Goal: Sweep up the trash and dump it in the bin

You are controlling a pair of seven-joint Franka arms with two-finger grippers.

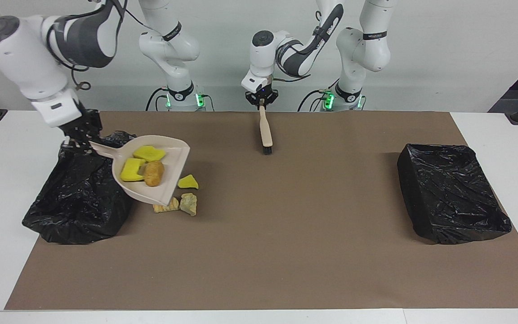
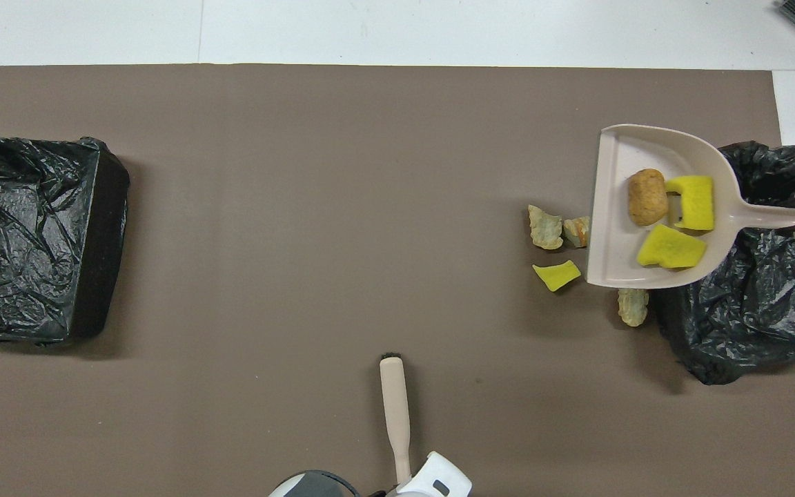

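Trash splits into two groups right now: three pieces ride in the beige dustpan, two yellow sponge chunks and a brown bread-like lump, while the others lie on the brown mat beside the bin. Down on the mat we have a loose yellow sponge scrap, a pale stone-like lump and a tan bread piece half tucked under the pan's lip. From overhead a fourth tan lump shows up just beside the bin's edge, nearer the robots than the pan.

Up in the air, the right gripper has its fingers clamped tight on the dustpan's handle, hanging over the black-bagged bin at the right arm's end of the table. The pan itself is tilted, its open lip sloping down toward the mat, its rear over the bin's rim.

Over by the robots' edge of the mat, the left gripper is pinched on the top of the beige brush, which hangs bristles down and just touches the mat, well apart from the trash.

A second black-bagged bin sits at the left arm's end of the table.
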